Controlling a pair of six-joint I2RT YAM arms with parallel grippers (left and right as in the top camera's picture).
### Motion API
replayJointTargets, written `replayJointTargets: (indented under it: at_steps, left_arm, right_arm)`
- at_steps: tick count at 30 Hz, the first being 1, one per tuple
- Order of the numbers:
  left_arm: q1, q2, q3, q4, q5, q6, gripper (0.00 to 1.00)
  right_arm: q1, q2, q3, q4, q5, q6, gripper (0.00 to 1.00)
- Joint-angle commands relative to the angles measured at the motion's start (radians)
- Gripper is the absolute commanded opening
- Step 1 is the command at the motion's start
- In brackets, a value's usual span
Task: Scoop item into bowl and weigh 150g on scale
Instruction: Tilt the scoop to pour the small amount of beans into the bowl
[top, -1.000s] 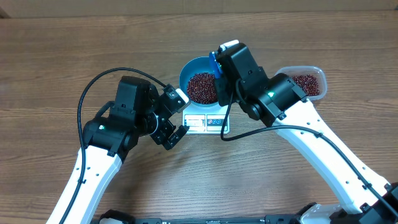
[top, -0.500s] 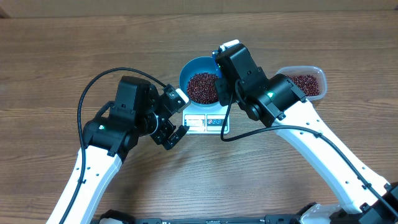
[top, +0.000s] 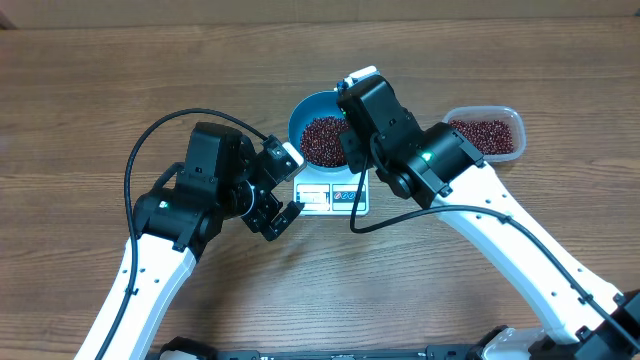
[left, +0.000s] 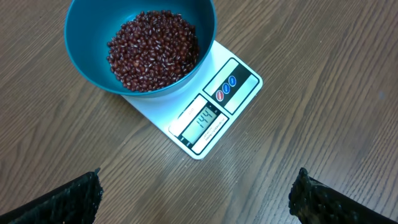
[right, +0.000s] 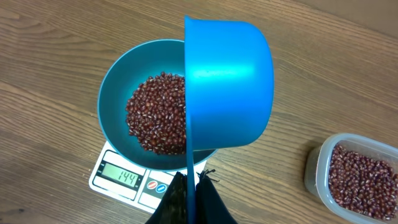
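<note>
Beans (right: 152, 112) half hidden behind scoop (right: 230, 87), pinched by right gripper (right: 191, 186); left gripper (left: 199, 196) gapes, fingers (left: 68, 199) cropped at lower corners.

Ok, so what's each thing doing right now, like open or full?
bowl: on the scale, holding beans.
scale: on, showing 144.
scoop: tipped sideways above bowl.
tub: lidless, partly filled with beans.
left end effector: open, empty.
right end effector: shut on scoop.

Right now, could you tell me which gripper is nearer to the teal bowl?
Right. The right gripper holds the blue scoop tipped directly above the bowl; the left gripper hangs open beside the scale, clear of the bowl.
</note>
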Motion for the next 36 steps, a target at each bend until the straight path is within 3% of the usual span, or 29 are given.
replayJointTargets:
  at_steps: [1,36]
  left_arm:
    - [-0.006,-0.002,-0.009,0.000,-0.004,-0.017,0.99]
    - [-0.006,-0.002,-0.009,0.000,-0.004,-0.017,0.99]
  right_arm:
    - [0.004,0.017,0.004,0.005,0.020,-0.005,0.04]
    - [0.005,0.035,0.004,0.013,0.016,-0.001,0.04]
